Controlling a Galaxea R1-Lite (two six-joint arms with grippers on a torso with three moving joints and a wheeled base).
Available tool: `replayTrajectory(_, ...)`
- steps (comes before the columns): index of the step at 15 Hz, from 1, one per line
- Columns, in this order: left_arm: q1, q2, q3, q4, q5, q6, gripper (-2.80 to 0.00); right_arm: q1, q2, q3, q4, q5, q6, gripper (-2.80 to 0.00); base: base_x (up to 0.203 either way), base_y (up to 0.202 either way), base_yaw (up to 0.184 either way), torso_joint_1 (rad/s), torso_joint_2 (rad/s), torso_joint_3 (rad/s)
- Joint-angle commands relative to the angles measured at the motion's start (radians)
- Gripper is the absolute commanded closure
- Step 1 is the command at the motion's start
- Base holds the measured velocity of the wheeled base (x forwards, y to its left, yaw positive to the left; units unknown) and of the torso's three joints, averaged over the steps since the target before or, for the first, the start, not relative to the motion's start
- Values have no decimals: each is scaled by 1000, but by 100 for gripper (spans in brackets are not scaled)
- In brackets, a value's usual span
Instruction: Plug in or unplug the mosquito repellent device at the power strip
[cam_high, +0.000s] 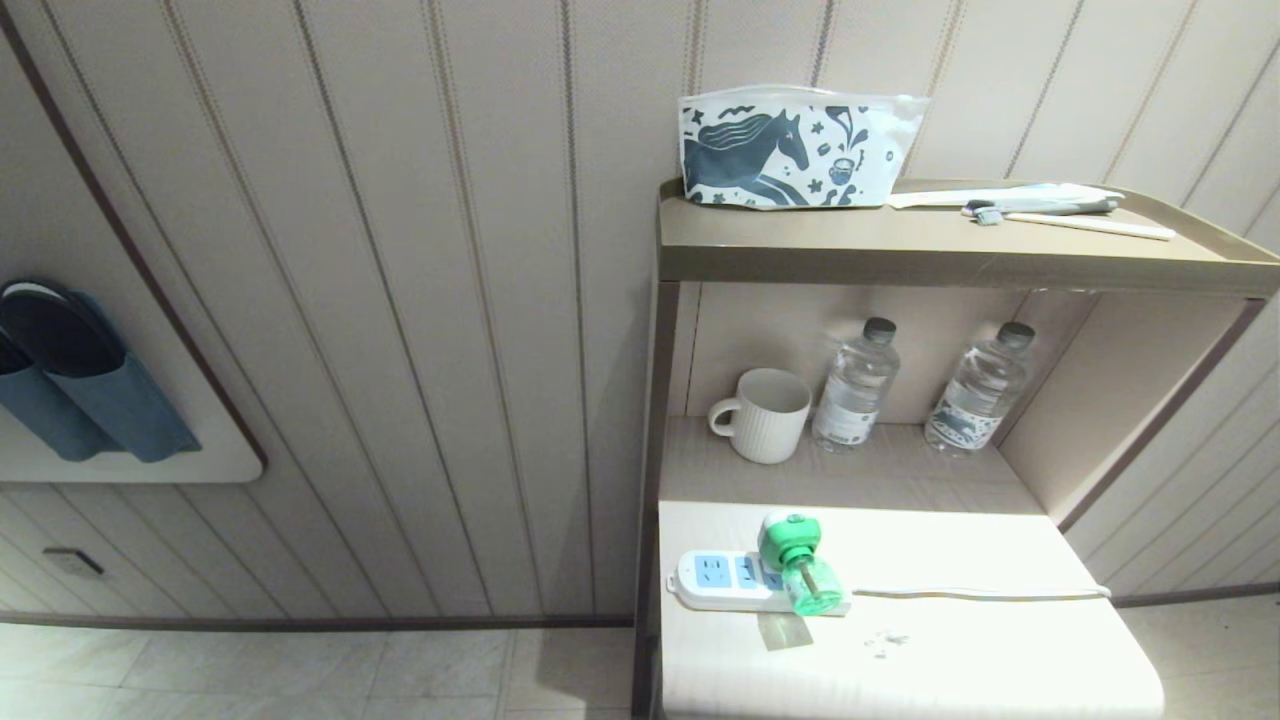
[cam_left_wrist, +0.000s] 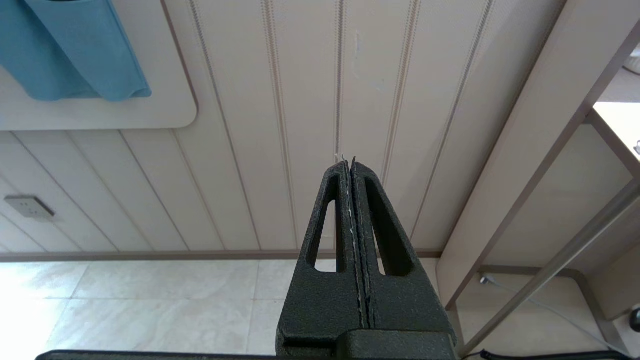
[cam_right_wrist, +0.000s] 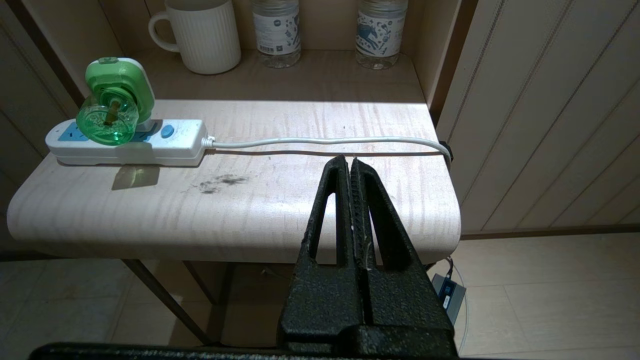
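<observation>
both tools (cam_left_wrist: 352, 162) (cam_right_wrist: 347, 160) closed, empty, touching nothing.

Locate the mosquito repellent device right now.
Head view, lower centre: the mosquito repellent device sits plugged into the power strip on the pale tabletop, below the mug.

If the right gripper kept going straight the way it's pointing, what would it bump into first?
Probably the white cord of the power strip on the table; the shut right gripper points toward it, though depth is unclear.
</observation>
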Motion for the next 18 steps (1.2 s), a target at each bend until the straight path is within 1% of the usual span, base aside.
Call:
replayTrajectory(1,0,0,0,0,0,0,0,0,3,0,0,0,-1,0,0,0,0,0,0,0)
replayTrajectory(18,0,0,0,0,0,0,0,0,6,0,0,-2,5,0,0,0,0,0,0,0)
